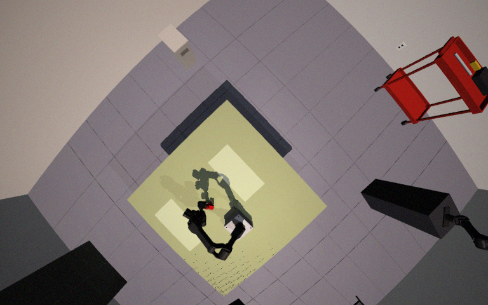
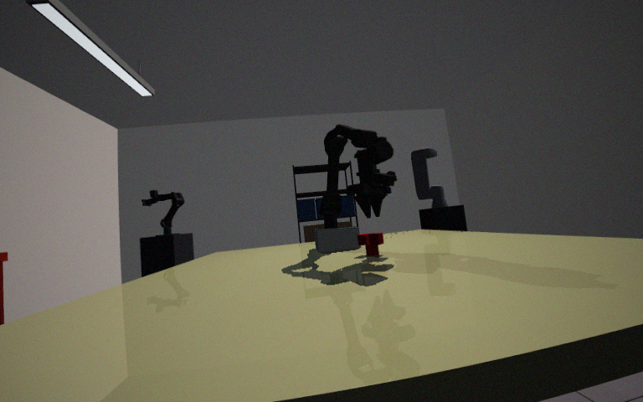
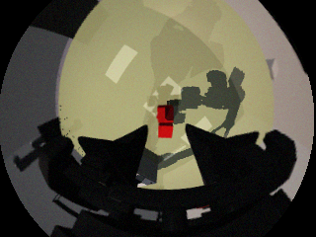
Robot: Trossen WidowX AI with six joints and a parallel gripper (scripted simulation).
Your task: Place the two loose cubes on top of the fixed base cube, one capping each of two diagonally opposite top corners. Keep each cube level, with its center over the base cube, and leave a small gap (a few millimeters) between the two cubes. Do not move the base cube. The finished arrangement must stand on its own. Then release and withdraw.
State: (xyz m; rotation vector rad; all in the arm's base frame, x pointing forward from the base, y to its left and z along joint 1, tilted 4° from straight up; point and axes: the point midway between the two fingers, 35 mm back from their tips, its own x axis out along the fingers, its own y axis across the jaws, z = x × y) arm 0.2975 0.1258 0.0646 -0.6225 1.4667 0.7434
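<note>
Two red loose cubes show in the wrist view, an upper one (image 3: pixel 162 115) partly in shadow and a lower one (image 3: pixel 165 131), with a thin dark line between them. In the exterior view they form a level-looking red bar (image 2: pixel 363 237) on top of the narrower red base cube (image 2: pixel 372 250), overhanging it on both sides. The exact gap and corner placement are too small to tell. In the top view the red stack (image 1: pixel 210 206) is partly hidden by the arm. My gripper (image 2: pixel 372 216) (image 3: pixel 166 127) is open and empty, pointing down, clear above the cubes.
The stack stands on the yellow-green table (image 1: pixel 284 201) (image 2: pixel 237 332). The arm's own grey base block (image 1: pixel 239 220) (image 2: pixel 337 239) stands near the stack. The arm's shadow falls on the table and partly on the red cubes. A red cart (image 1: pixel 406 95) stands off the table.
</note>
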